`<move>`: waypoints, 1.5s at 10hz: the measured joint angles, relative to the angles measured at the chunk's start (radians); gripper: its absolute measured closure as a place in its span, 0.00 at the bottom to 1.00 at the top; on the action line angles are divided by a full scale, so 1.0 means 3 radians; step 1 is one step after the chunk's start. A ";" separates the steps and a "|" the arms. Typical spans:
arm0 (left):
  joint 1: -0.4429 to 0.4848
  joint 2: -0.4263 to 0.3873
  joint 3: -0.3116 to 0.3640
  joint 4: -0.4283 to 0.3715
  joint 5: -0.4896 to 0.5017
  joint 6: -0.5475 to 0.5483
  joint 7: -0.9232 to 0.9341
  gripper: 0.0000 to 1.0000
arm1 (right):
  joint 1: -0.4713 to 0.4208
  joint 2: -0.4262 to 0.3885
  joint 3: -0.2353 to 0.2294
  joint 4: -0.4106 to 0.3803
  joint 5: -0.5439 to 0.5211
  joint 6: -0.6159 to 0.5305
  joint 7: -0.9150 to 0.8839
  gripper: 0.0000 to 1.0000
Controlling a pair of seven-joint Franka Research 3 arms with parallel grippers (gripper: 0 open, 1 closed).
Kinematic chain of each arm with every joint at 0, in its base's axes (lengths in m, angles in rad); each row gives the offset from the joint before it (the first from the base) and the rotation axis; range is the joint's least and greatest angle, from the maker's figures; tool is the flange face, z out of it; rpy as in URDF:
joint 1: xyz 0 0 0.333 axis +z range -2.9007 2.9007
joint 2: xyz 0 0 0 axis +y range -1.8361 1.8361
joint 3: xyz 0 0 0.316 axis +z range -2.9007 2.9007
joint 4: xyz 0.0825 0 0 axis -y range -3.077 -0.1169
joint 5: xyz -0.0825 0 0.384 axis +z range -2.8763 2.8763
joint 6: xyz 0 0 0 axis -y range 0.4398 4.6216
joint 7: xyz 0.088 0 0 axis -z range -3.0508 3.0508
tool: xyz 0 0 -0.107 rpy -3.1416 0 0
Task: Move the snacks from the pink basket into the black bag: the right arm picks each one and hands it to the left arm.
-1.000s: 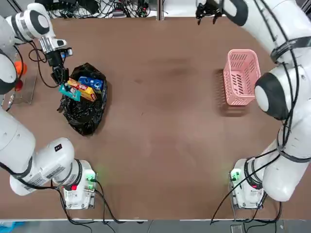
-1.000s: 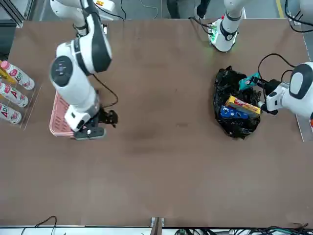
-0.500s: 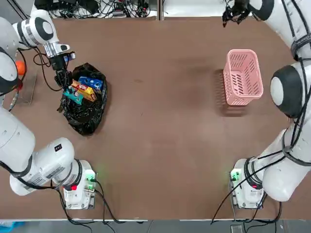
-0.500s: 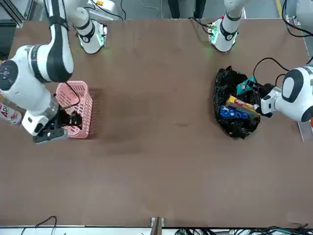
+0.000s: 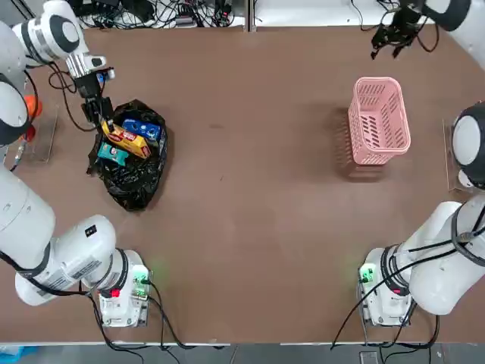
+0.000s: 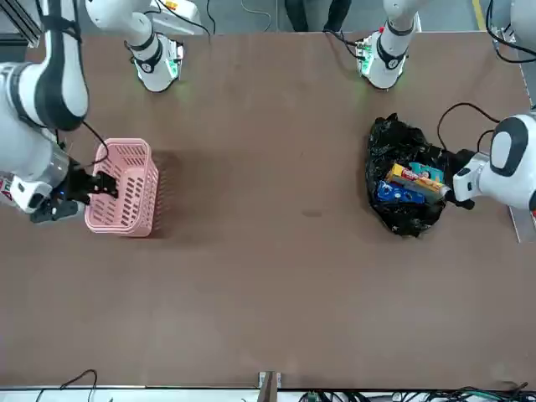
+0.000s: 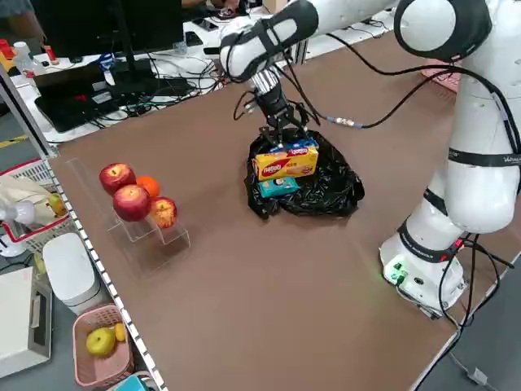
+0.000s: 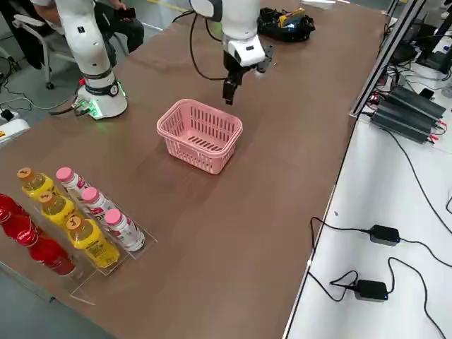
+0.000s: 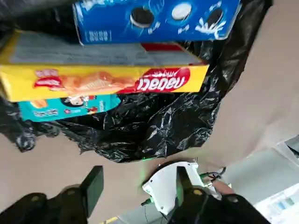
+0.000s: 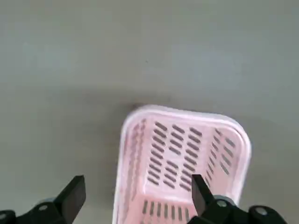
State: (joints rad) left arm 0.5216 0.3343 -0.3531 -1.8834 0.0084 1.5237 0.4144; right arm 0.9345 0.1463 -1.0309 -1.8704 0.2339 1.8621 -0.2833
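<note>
The black bag (image 5: 132,186) lies at the table's left with three snacks on it: a blue packet (image 5: 142,129), a yellow one (image 5: 127,140) and a teal one (image 5: 112,154). My left gripper (image 5: 98,114) hovers at the bag's far edge. In the left wrist view the left gripper (image 9: 138,186) is open and empty, with the teal packet (image 9: 65,108) lying free under the yellow packet (image 9: 103,77). The pink basket (image 5: 379,121) stands empty at the right. My right gripper (image 5: 388,42) hangs beyond the basket's far end; the right wrist view shows the right gripper (image 10: 138,196) open above the basket (image 10: 182,154).
Apples and an orange (image 7: 130,195) sit on a clear stand at the robot's left. A rack of bottles (image 8: 78,212) stands at its right. Cables (image 5: 151,11) run along the far edge. The arm bases (image 5: 121,292) stand at the near edge.
My left gripper has opened and let go of the teal packet, which now lies in the bag beside the yellow one. The right arm has swung rightward along the far edge, to beyond the basket's far end.
</note>
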 joint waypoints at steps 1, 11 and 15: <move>-0.0002 -0.0022 -0.0032 0.0188 -0.0015 -0.0079 -0.0069 0.19 | -0.0001 -0.0041 -0.0106 0.0065 -0.0047 -0.0121 -0.0033 0.00; -0.0620 -0.0476 0.0282 0.1526 -0.0023 -0.0272 -0.1627 0.00 | -0.1581 -0.0073 0.1644 0.0459 -0.0215 -0.0336 0.0000 0.00; -0.1260 -0.0866 0.0894 0.1538 -0.0051 -0.0278 -0.1673 0.00 | -0.3138 -0.0101 0.3490 0.0856 -0.0459 -0.0730 0.0535 0.00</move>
State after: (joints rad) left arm 0.1436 0.0745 -0.0847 -1.4220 -0.0070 1.4403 -0.0874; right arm -0.0070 0.1160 0.0160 -1.6136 0.0961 1.6431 -0.1230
